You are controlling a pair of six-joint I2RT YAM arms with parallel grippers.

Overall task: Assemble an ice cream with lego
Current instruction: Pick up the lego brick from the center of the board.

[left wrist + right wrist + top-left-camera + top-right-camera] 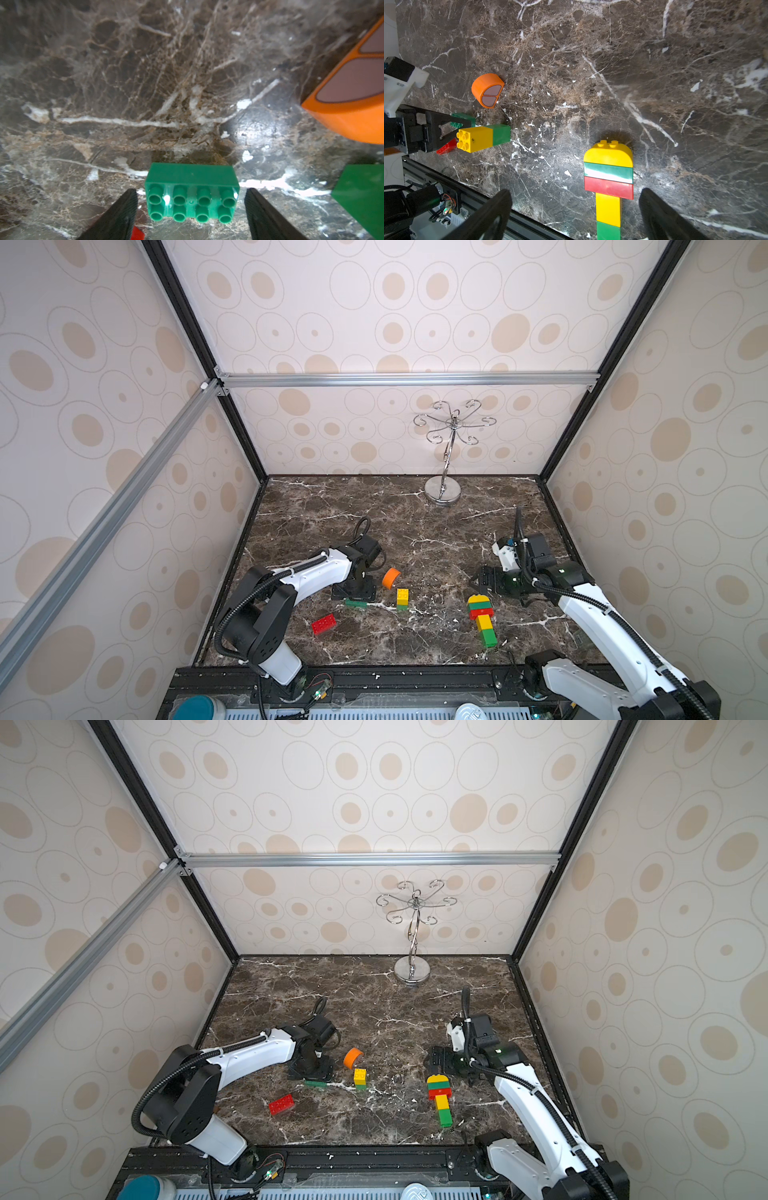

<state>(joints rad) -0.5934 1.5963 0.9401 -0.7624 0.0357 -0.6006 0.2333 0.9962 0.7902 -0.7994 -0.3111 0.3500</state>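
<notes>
We saw the left gripper (190, 194) spread around a glossy studded oblong green brick (192, 180), gaps both sides, on veined marble table (124, 83). The right gripper (575, 193) spread wide by smooth dome-topped lego stack (608, 172), lying near table's front edge.

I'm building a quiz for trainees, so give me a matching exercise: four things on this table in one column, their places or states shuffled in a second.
1 eight-stud green brick
2 orange dome
3 yellow dome
4 metal stand

a tops the joined stack
b at the back of the table
c flanked by the open left gripper
d on its side, two grey-pink panels showing

Pairs: 1-c, 2-d, 3-a, 4-b
</notes>
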